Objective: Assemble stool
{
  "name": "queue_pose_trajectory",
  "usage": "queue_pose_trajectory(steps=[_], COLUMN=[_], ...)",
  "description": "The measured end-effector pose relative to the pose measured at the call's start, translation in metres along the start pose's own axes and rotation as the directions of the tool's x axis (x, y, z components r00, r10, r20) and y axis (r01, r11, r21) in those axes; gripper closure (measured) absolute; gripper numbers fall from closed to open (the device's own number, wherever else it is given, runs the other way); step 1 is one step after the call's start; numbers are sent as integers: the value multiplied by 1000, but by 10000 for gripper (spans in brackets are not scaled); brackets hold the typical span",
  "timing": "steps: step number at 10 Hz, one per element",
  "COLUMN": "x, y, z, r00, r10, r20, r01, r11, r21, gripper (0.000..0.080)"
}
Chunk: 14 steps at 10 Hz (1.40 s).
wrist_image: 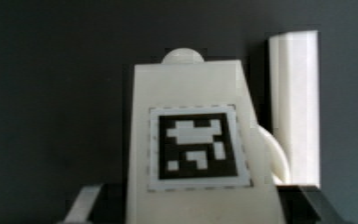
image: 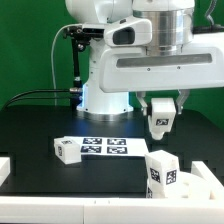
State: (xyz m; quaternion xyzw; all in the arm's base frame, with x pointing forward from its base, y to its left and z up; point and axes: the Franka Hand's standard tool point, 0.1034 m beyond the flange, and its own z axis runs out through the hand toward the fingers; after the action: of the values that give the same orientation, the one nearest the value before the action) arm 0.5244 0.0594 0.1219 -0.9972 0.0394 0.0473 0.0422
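- Above the black surface (image: 40, 135), toward the exterior view's right, the gripper (image: 160, 113) hangs under the big white robot arm (image: 150, 50).
- Its jaws are set at a middling width and clamp the held leg (image: 161, 124), a chunky white stool part with a black-and-white tag facing the camera.
- The held leg is clear of the surface, with dark tabletop visible beneath it.
- In the wrist view the held leg (wrist_image: 197, 130) fills the middle of the picture. It is upright, narrows toward a rounded end, and its square tag is plainly readable.
- A bright white strip (wrist_image: 297, 95) shows beyond it; I cannot tell what it is.
- The marker board (image: 106, 147) lies flat in the middle of the surface.
- A second leg (image: 67, 150) sits just beside the marker board on the exterior view's left.
- A third leg (image: 162, 170) stands nearer the camera, below the held one and well apart from it.
- A low white piece (image: 205, 180) lies just beside the third leg on the exterior view's right, partly hidden, so its shape is unclear.
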Motion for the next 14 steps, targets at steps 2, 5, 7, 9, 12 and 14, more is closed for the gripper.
queue_pose_trajectory(steps=[2,5,7,9,12,14], x=[4,40,65,63,70,75], y=[1,-29,-61,-60,-56,-55], z=[-1,-5,-14,-10,-2,11], r00=[986,935,887,870,893,901], r10=[-7,-68,-51,-63,-56,-44], r20=[-164,-349,-460,-490,-447,-432], r01=[6,61,53,64,53,39], r11=[1000,998,999,998,998,999], r21=[-6,-32,-8,-15,-19,-19], gripper=[465,465,465,465,465,465])
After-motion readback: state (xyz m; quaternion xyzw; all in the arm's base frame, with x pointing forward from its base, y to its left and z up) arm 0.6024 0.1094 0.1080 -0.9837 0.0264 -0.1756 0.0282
